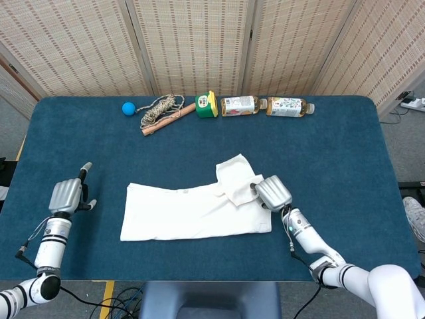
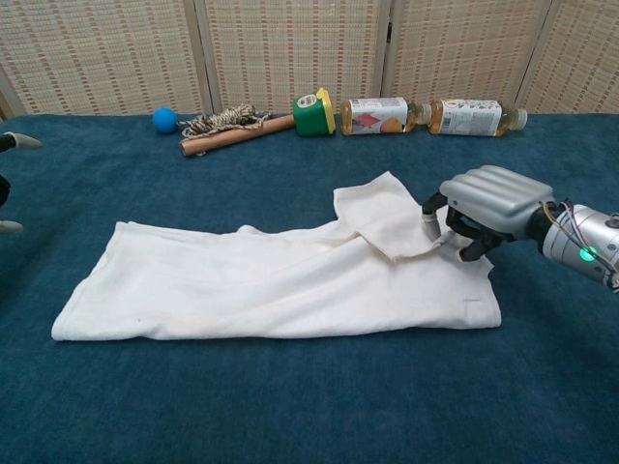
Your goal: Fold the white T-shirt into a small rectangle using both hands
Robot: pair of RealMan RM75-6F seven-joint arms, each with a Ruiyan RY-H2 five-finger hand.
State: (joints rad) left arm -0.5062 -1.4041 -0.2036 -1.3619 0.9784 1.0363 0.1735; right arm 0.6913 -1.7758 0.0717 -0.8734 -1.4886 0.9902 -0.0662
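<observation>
While curled down onto the flipped sleeve at the shirt's collar end, right hand (image 2: pixel 484 208) with fingertips (image 2: pixel 430 224) touching cloth, grasp not confirmed. White T-shirt (image 1: pixel 192 209) stretched long away toward the other arm. Left hand (image 1: pixel 68 195) well apart from the hem end, fingers apart, holding nothing.

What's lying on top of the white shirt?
A folded-over sleeve flap lies on the white T-shirt, with the right hand touching its edge. Whatever is beneath the shirt is hidden.
</observation>
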